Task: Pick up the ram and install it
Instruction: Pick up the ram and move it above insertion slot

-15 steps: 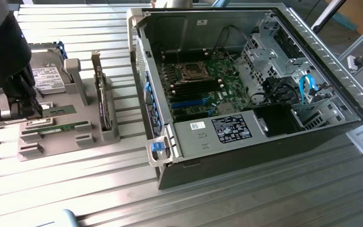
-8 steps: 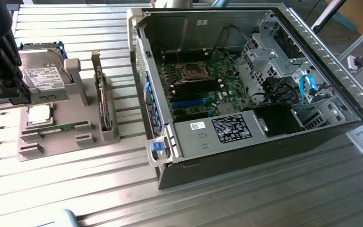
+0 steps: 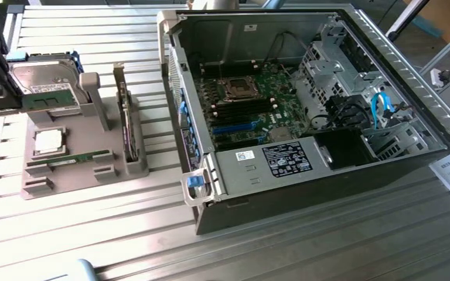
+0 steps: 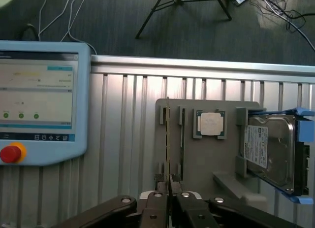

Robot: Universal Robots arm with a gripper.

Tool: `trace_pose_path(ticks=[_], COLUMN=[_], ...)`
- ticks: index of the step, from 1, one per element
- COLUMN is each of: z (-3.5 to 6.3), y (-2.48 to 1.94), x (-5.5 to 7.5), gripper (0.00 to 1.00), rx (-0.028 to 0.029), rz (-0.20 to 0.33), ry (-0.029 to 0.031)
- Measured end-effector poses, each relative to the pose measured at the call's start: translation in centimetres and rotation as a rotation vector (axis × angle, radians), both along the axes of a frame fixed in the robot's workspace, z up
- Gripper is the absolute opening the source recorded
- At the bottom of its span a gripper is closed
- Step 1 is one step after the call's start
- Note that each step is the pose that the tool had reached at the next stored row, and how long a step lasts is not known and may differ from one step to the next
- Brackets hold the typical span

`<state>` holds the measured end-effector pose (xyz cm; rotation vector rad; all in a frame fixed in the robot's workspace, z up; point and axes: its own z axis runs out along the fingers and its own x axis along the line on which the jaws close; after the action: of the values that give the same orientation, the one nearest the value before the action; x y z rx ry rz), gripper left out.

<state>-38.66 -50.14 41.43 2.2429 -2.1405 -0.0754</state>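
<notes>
Pinching the thin green ram point(image 4: 168, 139) on its edge between narrow fingers point(image 4: 156, 211), up over the gray holder point(image 3: 92, 134) on the bench point(image 3: 287, 246). Can see a second green stick point(image 3: 72, 159) lying in the holder, just beside the square silver chip point(image 3: 49, 140). Open computer case point(image 3: 209, 41) at the exterior view's right.

An open computer case point(image 3: 327, 190) is lying at the exterior view's right; left of it a grey fixture point(image 3: 88, 140) is holding a hard drive point(image 3: 44, 81) and processor chip point(image 3: 51, 140).
</notes>
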Motion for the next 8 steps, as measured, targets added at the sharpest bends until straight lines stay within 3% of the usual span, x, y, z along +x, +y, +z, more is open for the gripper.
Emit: trace_pose_path(ticks=[2, 8], z=[1.17, 3.11], y=[0.00, 0.00], x=[0.0, 0.0], gripper=[0.13, 0.13], rx=[0.0000, 0.0001], rz=[0.000, 0.000], ry=[0.0000, -0.0001])
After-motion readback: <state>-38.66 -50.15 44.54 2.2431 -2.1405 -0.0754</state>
